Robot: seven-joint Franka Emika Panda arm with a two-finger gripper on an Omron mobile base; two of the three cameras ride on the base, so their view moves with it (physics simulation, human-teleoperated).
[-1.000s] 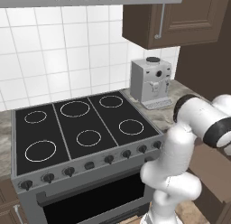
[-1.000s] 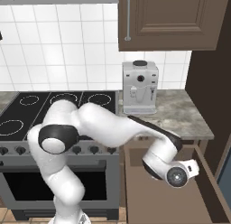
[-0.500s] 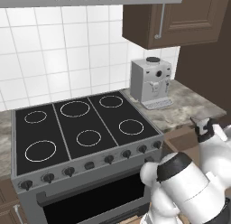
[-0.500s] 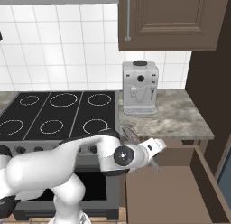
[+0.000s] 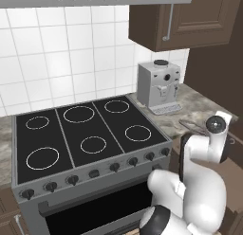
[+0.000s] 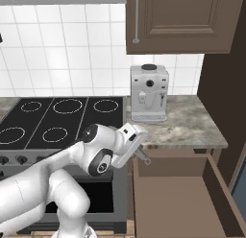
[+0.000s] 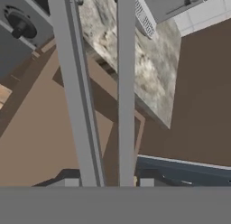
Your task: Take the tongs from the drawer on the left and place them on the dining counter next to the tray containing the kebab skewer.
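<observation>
My gripper (image 6: 137, 153) is shut on the tongs (image 6: 142, 159), two slim grey metal arms. It holds them at the height of the small marbled counter's front edge, above the left end of the open drawer (image 6: 178, 196). From the left base view the tongs (image 5: 191, 125) jut leftwards from the hand over that counter's edge. Seen from the hand, the tongs (image 7: 125, 83) rise as two long grey bars from my gripper (image 7: 108, 182), with the brown drawer floor (image 7: 31, 128) behind them. The dining counter, the tray and the kebab skewer are out of view.
A silver coffee machine (image 6: 149, 92) stands on the small marbled counter (image 6: 192, 126). The black stove (image 5: 85, 134) with its knobs lies to the left. A dark upper cabinet (image 6: 182, 21) hangs above, and a tall dark panel (image 6: 226, 98) closes the right side.
The hand has risen out of the open drawer and swung left to the counter's front edge, carrying the tongs. The arm's elbow has folded down low in front of the stove.
</observation>
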